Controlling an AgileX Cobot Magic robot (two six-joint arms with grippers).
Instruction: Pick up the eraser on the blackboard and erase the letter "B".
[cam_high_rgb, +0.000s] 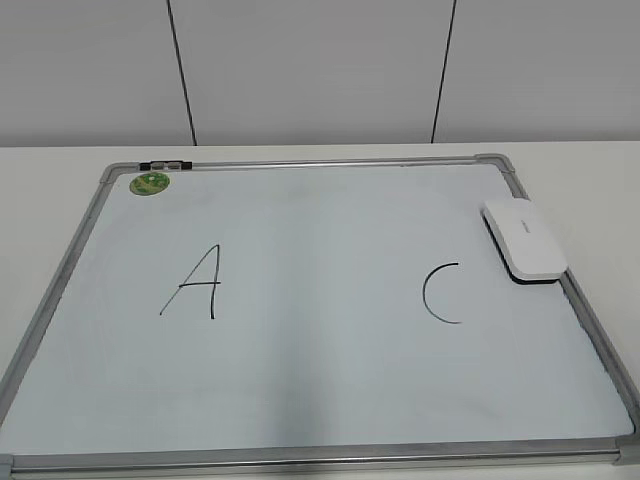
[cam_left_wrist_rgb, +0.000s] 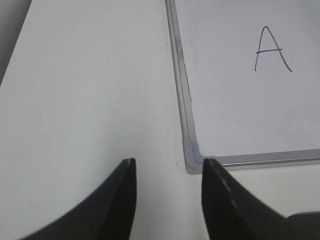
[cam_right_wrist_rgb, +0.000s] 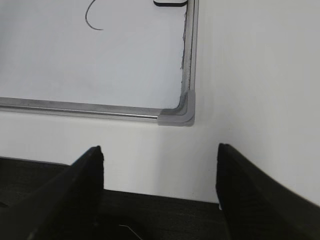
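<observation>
Black fingers of the left hand (cam_left_wrist_rgb: 167, 172) stand moderately apart with nothing between them, hovering over the bare white desk (cam_left_wrist_rgb: 90, 90) just off a grey corner cap of the whiteboard (cam_left_wrist_rgb: 230, 110). In the left wrist view the right-hand finger tip overlaps that corner cap, though whether it touches cannot be told. Further up the board surface in that view sits the black letter "A" (cam_left_wrist_rgb: 271, 49).

Over on the other side, the right hand (cam_right_wrist_rgb: 160, 152) is spread wide and holds nothing, poised above the desk near the board's other near corner cap. Beyond that corner the right wrist view shows the lower curve of the letter "C" (cam_right_wrist_rgb: 92, 20) and, at the top edge, the dark underside of the eraser (cam_right_wrist_rgb: 170, 2) beside the frame.

From the exterior view neither hand is in sight. The eraser (cam_high_rgb: 524, 238) lies flat on the board's right side, its white top up, resting against or slightly over the right frame rail, just above and right of the "C". Between the "A" and the "C" the board surface is plain white, with no legible letter "B". A round green sticker (cam_high_rgb: 150, 183) sits in the far left corner, next to a small clip (cam_high_rgb: 165, 164) on the top frame.
</observation>
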